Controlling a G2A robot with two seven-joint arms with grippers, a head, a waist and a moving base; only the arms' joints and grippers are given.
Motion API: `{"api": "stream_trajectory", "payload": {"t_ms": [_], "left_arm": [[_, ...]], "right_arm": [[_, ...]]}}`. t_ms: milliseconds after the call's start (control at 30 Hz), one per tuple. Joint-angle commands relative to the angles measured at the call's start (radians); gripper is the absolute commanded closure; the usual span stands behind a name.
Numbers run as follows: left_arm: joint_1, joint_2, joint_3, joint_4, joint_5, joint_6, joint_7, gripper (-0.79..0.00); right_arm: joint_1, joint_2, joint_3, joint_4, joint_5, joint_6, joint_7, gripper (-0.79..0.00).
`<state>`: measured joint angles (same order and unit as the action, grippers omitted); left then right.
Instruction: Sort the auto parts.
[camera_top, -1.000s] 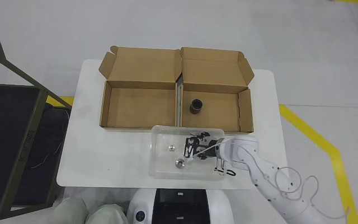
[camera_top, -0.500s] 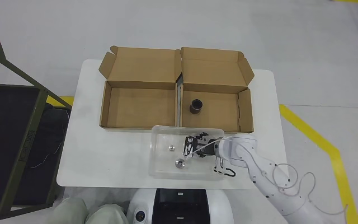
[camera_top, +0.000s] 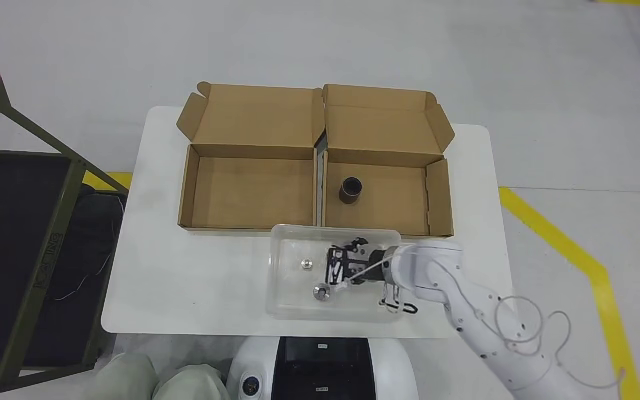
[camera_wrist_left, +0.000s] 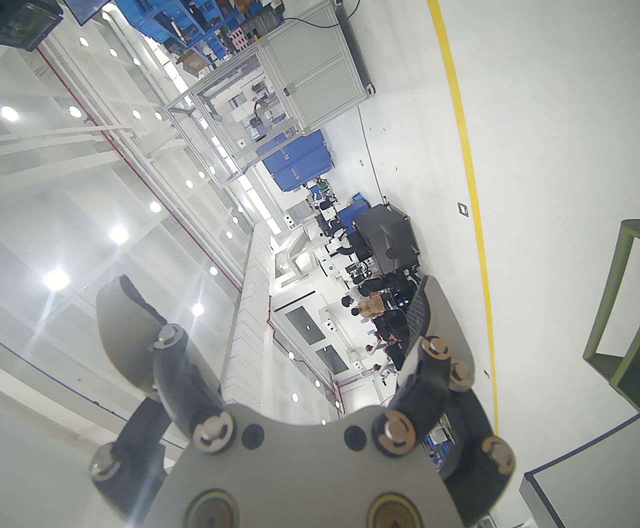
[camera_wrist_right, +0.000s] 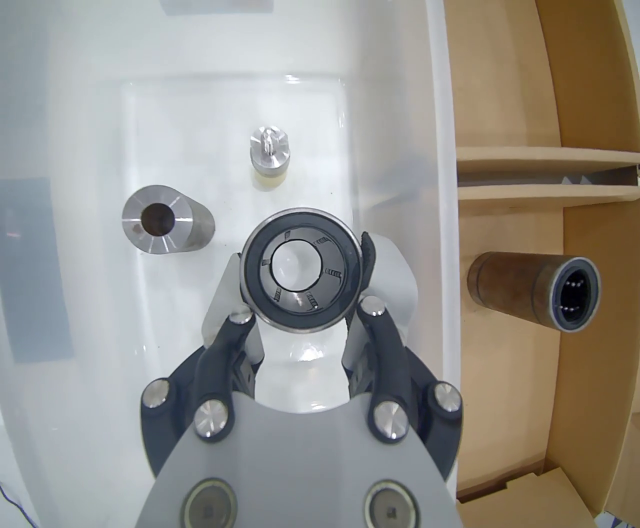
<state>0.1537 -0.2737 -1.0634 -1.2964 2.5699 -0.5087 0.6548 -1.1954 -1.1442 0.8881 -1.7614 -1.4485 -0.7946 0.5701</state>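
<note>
The left gripper is spread wide with nothing in it and faces out into the hall, turned away from the white table. On the table, the left cardboard box lies open with a bare floor. In front of it, a clear plastic tray holds a small metal fitting and a steel sleeve, both standing apart from each other. To their right, the right gripper is down inside the tray, its two fingers pressed against opposite sides of a linear bearing that stands on end, long axis pointing up at the wrist. A second linear bearing stands on end in the right cardboard box, just beyond the tray's far wall. That box appears to be the held part's destination, up and over the wall, and the right arm is the nearer one.
</note>
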Motion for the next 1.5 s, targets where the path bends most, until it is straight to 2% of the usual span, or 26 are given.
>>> {"api": "stream_trajectory", "payload": {"t_ms": [0, 333, 967, 1467], "left_arm": [[0.0, 0.0, 0.0, 0.0, 0.0, 0.0, 0.0, -0.785], [0.0, 0.0, 0.0, 0.0, 0.0, 0.0, 0.0, -0.785], [0.0, 0.0, 0.0, 0.0, 0.0, 0.0, 0.0, -0.785], [0.0, 0.0, 0.0, 0.0, 0.0, 0.0, 0.0, -0.785]], "right_arm": [[-0.003, 0.002, 0.005, -0.012, 0.011, -0.004, -0.005, 0.0], [-0.021, 0.01, 0.045, -0.079, 0.092, -0.007, -0.045, 0.0], [-0.029, 0.019, 0.13, -0.234, 0.227, 0.065, -0.139, 0.0], [0.046, 0.007, 0.136, -0.259, 0.306, 0.112, -0.241, 0.0]]}}
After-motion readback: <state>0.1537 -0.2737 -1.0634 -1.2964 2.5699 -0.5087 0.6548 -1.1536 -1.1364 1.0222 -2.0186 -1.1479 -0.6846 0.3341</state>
